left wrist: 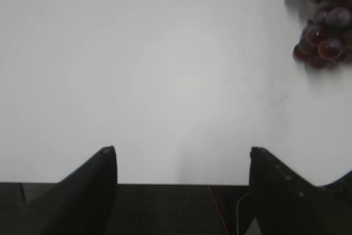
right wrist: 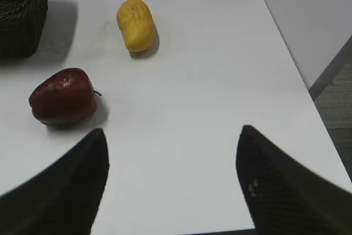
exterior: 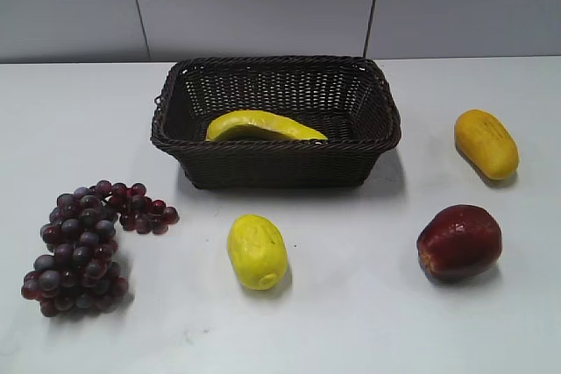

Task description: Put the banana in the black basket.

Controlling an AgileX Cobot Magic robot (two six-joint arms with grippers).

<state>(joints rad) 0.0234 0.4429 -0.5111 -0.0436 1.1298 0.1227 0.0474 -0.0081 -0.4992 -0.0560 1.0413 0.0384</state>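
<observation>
- You can see the banana (exterior: 263, 126) lying inside the black basket (exterior: 275, 164), toward its front wall.
- Your left gripper (left wrist: 181, 152) hangs over bare desk (left wrist: 165, 70), jaws spread wide, empty.
- Your right gripper (right wrist: 171, 133) has jaws equally apart, near the red apple (right wrist: 62, 97).

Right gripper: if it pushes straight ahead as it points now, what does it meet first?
Nothing directly: bare table lies ahead of the open right gripper. The apple and orange-yellow fruit sit left of that line, though depth is unclear.

left tool (left wrist: 182, 152) agape, empty | table (left wrist: 165, 81) | grapes (left wrist: 324, 20) top right
</observation>
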